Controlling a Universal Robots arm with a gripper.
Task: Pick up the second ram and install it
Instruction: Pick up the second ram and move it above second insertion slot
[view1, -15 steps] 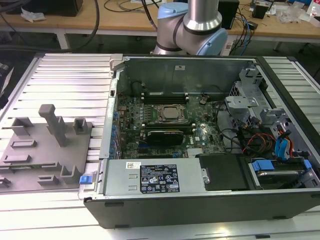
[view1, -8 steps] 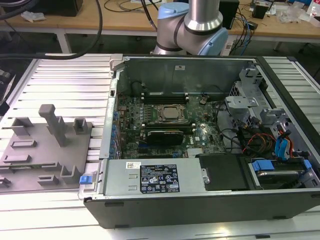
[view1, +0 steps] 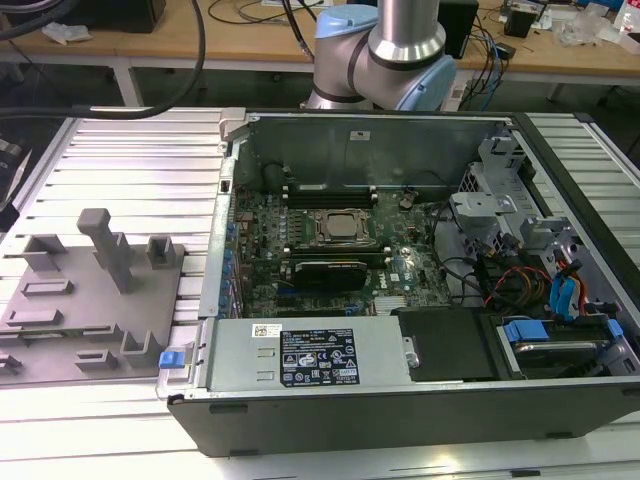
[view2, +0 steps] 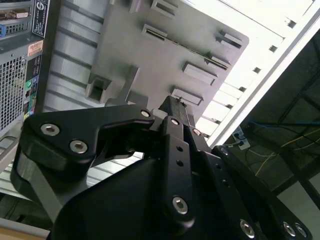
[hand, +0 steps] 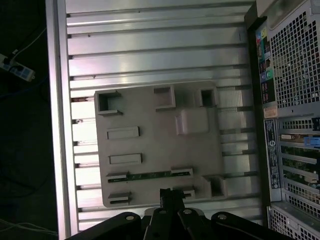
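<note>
The ribbed, silver aluminium worktop (hand: 150, 55) is lying spread out beneath the claw (hand: 170, 192), which is hanging above it and looking straight down. Off to one side of the claw, the big open black-and-grey desktop computer case (hand: 292, 75) is sitting on that worktop, and in the first wrist view it is showing its perforated rear panel. In the exterior view the same case (view1: 400, 405) is lying with its side off and its green board and square silver socket exposed.

Directly under the claw, the flat grey plastic holder plate with raised pockets (hand: 150, 115) is resting on the ribs. In the second wrist view the claw (view2: 174, 107) is showing its black fingers pressed together with nothing between them.

The second ram (hand: 150, 175), a long, thin dark-green stick, is lying on edge between two small end brackets of the plate, just ahead of the fingertips and below them, not touched. In the second wrist view it (view2: 187, 48) is showing as a thin dark line beyond the fingertips.
</note>
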